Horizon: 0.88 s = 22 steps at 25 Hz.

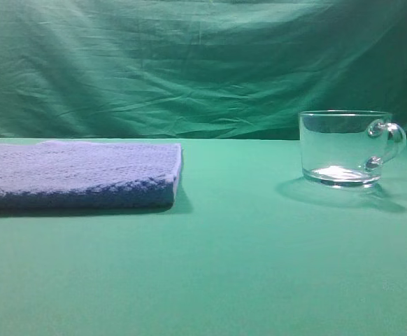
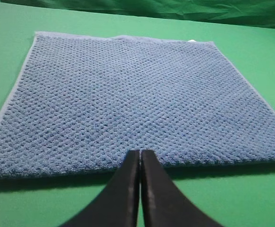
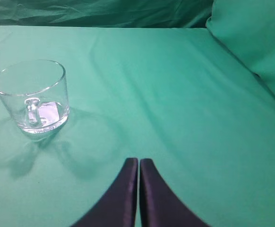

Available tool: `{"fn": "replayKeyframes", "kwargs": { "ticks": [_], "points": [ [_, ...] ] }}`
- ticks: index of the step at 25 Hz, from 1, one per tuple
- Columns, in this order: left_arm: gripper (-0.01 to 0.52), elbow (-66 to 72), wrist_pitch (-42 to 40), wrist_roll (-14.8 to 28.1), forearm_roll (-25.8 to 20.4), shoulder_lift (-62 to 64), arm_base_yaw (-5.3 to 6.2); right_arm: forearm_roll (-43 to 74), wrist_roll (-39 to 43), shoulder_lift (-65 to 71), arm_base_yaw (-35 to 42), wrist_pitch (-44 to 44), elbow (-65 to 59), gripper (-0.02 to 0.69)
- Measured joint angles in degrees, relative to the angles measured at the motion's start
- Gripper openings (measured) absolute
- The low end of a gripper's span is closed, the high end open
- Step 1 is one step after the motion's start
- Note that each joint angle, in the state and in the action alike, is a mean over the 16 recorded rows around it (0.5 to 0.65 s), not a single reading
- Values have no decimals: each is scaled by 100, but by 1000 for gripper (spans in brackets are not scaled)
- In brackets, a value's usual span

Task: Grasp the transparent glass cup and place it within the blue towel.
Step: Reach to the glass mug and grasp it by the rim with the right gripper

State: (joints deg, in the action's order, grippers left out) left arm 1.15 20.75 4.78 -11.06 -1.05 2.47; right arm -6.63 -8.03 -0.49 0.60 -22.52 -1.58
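Observation:
The transparent glass cup (image 1: 344, 148) stands upright on the green cloth at the right, its loop handle pointing right. In the right wrist view the cup (image 3: 31, 96) sits far left of my right gripper (image 3: 139, 161), handle facing the camera, well apart from the black fingers, which are shut with nothing between them. The blue towel (image 1: 77, 175) lies flat at the left. Seen from the left wrist, the towel (image 2: 128, 99) spreads ahead of my left gripper (image 2: 140, 152), whose tips reach the towel's near edge, shut and holding nothing. Neither gripper shows in the exterior high view.
Green cloth (image 1: 245, 266) covers the table and hangs as a backdrop (image 1: 189, 63). A raised fold of green fabric (image 3: 255, 42) rises at the far right in the right wrist view.

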Motion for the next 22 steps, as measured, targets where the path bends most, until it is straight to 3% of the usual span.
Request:
{"fn": "replayKeyframes", "kwargs": {
  "ticks": [22],
  "points": [
    [0, 0, 0, 0, 0, 0, 0, 14, 0, 0, 0, 94, -1, 49]
  ]
}}
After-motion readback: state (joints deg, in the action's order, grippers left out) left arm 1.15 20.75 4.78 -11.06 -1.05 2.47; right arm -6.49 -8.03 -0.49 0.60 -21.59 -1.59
